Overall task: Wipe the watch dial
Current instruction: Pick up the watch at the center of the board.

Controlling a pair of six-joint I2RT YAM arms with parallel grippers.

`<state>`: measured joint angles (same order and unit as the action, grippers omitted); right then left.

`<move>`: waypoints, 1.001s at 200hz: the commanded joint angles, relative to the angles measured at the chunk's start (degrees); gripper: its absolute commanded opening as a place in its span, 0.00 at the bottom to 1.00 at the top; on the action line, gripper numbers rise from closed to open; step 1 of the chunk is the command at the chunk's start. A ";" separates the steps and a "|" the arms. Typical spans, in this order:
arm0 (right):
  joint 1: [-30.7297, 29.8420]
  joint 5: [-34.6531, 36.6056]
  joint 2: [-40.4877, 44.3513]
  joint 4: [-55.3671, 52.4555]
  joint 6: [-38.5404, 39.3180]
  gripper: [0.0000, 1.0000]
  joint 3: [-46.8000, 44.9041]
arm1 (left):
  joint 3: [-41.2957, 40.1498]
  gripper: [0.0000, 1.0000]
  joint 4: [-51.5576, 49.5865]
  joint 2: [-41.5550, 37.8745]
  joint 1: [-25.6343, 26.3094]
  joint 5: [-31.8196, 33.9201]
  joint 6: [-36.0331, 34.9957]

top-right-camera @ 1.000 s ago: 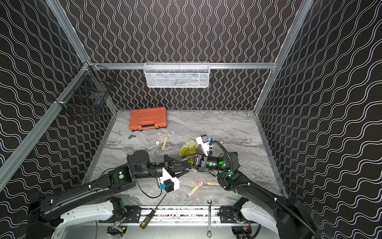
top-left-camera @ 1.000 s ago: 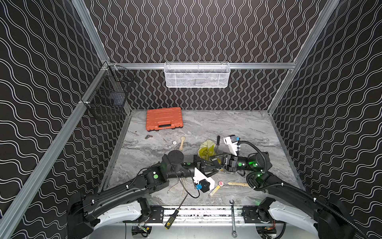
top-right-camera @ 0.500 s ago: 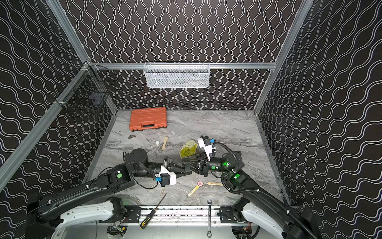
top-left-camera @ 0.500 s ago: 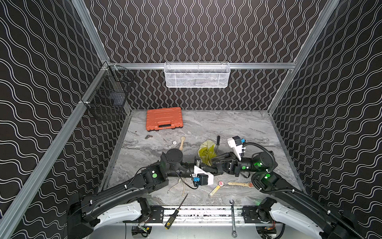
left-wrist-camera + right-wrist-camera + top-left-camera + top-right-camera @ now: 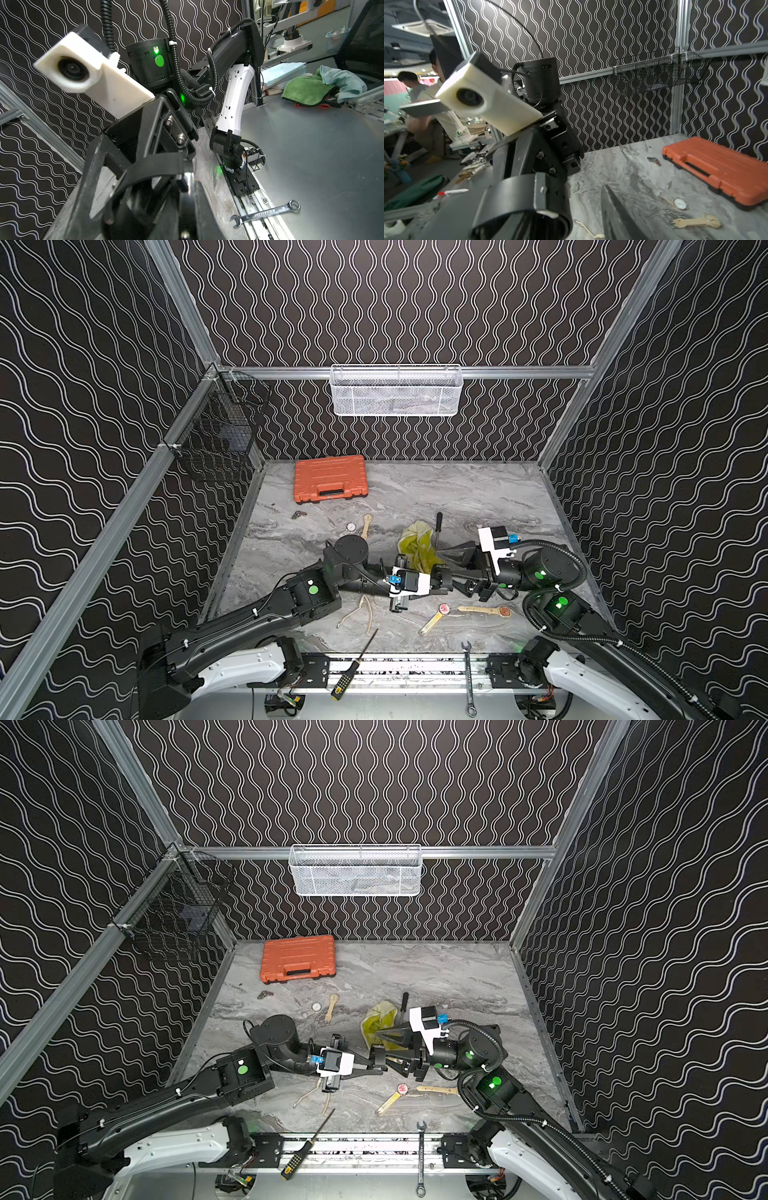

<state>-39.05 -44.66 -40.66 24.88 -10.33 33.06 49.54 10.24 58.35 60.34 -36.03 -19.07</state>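
Note:
A black watch (image 5: 441,577) (image 5: 377,1056) hangs above the table's middle with my left gripper (image 5: 448,581) (image 5: 382,1060) shut on it. In the right wrist view its strap (image 5: 517,197) curls into a loop with a metal buckle (image 5: 540,188); the dial is hidden. That strap (image 5: 158,166) arches in front of my left gripper (image 5: 187,218). My right gripper (image 5: 452,570) (image 5: 388,1052) faces it, open, its jaws astride the watch without gripping; one finger (image 5: 616,214) shows. Just behind both lies a crumpled yellow cloth (image 5: 417,545) (image 5: 380,1025).
An orange case (image 5: 330,483) sits at the back left. A loose round white watch face (image 5: 351,526), tan watch straps (image 5: 484,609) and a black-handled tool (image 5: 438,524) lie around. A screwdriver (image 5: 355,659) and wrench (image 5: 468,680) rest on the front rail. Wire baskets (image 5: 397,391) hang on the walls.
My right gripper has opened off the watch and its arm drew back to the right. My left gripper closed on the watch and rolled, rising a little.

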 commanded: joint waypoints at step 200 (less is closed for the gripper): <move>-0.17 -6.79 -10.10 28.03 -25.93 0.00 -0.38 | -1.90 0.45 -8.15 -2.77 -0.04 1.60 -14.49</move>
<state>-39.22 -50.92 -48.75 40.93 -24.05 33.15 47.66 7.94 55.99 60.23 -36.27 -23.73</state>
